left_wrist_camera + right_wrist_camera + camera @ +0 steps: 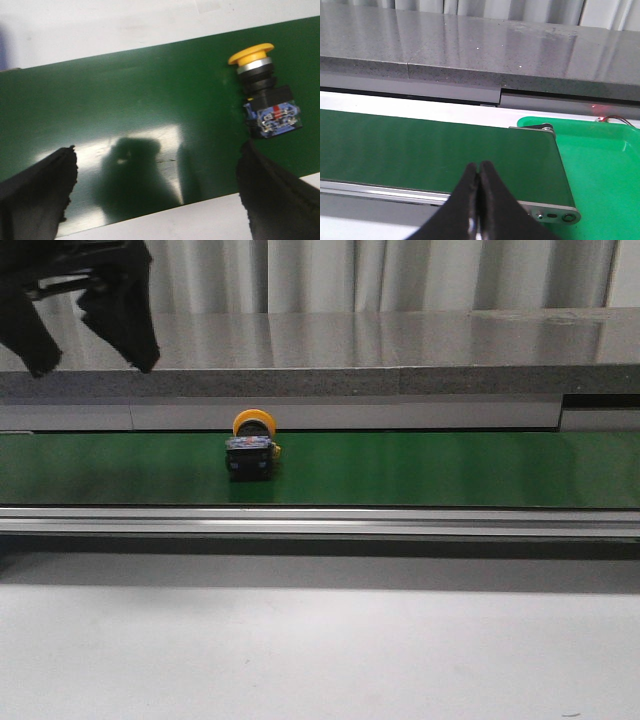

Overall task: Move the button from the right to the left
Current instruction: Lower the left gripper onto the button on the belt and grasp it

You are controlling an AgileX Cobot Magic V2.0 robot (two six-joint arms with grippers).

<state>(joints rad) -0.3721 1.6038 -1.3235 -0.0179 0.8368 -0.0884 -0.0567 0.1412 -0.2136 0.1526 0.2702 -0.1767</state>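
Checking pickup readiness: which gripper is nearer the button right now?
Left. The left gripper hangs open above the green belt, and the button lies just beside one finger. The right gripper is shut at the belt's far end by the green tray, with no button in its view.

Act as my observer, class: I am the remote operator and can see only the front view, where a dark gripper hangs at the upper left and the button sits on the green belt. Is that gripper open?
Observer: Yes. In the left wrist view the left gripper has its fingers spread wide, with bare green belt between them.
Operator: Is the button between those fingers?
Observer: No. The button lies on its side off to one side, just beyond one finger, untouched.
Operator: I cannot find the right arm at all.
Observer: The right wrist view shows the right gripper with fingers pressed together, holding nothing.
Operator: What is past the belt's end?
Observer: A green tray sits beside it.
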